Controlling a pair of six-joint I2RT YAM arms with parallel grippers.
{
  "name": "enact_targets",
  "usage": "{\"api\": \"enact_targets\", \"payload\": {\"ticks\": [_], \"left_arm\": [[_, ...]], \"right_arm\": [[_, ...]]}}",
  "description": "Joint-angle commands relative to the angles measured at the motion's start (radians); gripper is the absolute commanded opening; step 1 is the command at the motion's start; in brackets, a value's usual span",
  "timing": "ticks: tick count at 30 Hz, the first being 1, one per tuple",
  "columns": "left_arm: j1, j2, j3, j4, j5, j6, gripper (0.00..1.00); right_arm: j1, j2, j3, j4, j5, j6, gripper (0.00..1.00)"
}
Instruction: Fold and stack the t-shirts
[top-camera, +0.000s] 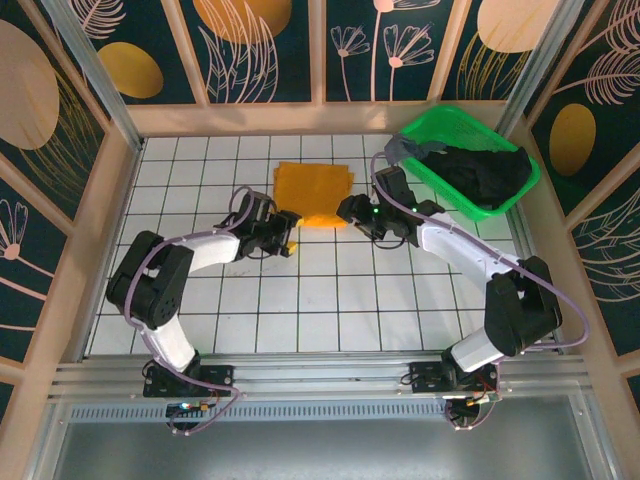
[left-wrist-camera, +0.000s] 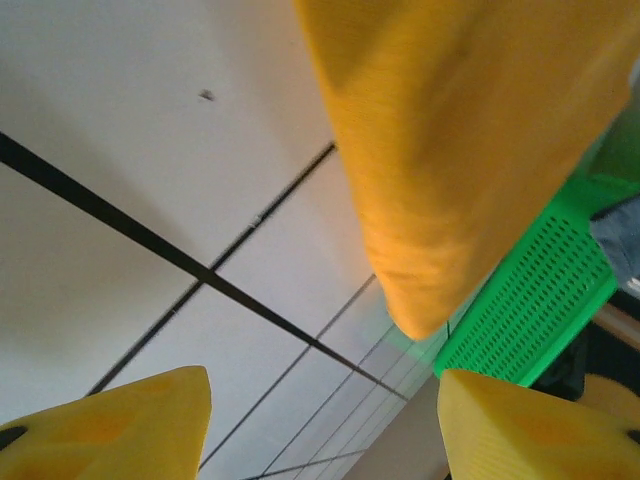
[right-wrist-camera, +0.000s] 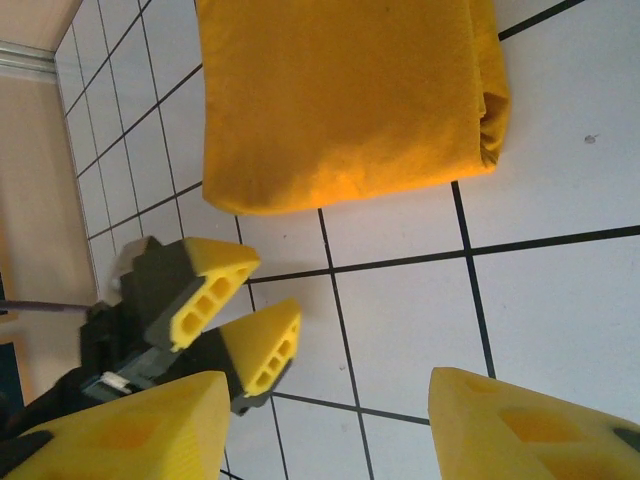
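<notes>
Top view: the mustard-orange t-shirt (top-camera: 313, 195) is lying folded on the tiled worktop (top-camera: 300, 300), flanked by the left gripper (top-camera: 288, 228) and the right gripper (top-camera: 348, 210). The black t-shirt (top-camera: 490, 170) and grey t-shirt (top-camera: 408, 148) are lying in the green basket (top-camera: 445, 113).

Left wrist: jaws are standing apart, released and empty, with the orange cloth just ahead.

Right wrist: likewise released, nothing grasped.

Judgement: the orange fold is being finished. Next, the orange shirt is to be gripped by the left gripper.
</notes>
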Motion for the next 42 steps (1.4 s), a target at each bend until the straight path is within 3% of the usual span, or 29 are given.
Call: {"api": "enact_targets", "payload": {"ticks": [1,13,20,22,26,27,33,42], "left_arm": [[-0.007,0.046,0.052,0.064,-0.055,-0.113,0.62],[-0.052,0.216,0.210,0.083,-0.072,-0.182,0.62],[-0.054,0.344,0.349,-0.011,-0.034,-0.170,0.57],[-0.054,0.371,0.364,-0.031,-0.029,-0.172,0.49],[-0.050,0.401,0.356,-0.025,-0.048,-0.207,0.04],[-0.045,0.403,0.350,-0.020,-0.055,-0.213,0.00],[0.071,0.381,0.326,0.000,-0.089,-0.122,0.00],[0.387,0.362,0.362,-0.064,-0.024,0.214,0.00]], "right_arm": [[-0.004,-0.045,0.001,0.015,0.018,0.016,0.56],[-0.023,-0.086,-0.036,0.014,0.014,0.025,0.56],[-0.033,-0.090,-0.032,0.005,0.011,0.027,0.56],[-0.037,-0.091,-0.032,0.004,0.009,0.027,0.56],[-0.046,-0.094,-0.029,-0.002,0.008,0.025,0.56],[-0.047,-0.096,-0.029,-0.005,0.006,0.025,0.56],[-0.065,-0.112,-0.025,-0.027,0.011,0.007,0.56],[-0.089,-0.119,-0.024,-0.046,-0.011,-0.025,0.56]]}}
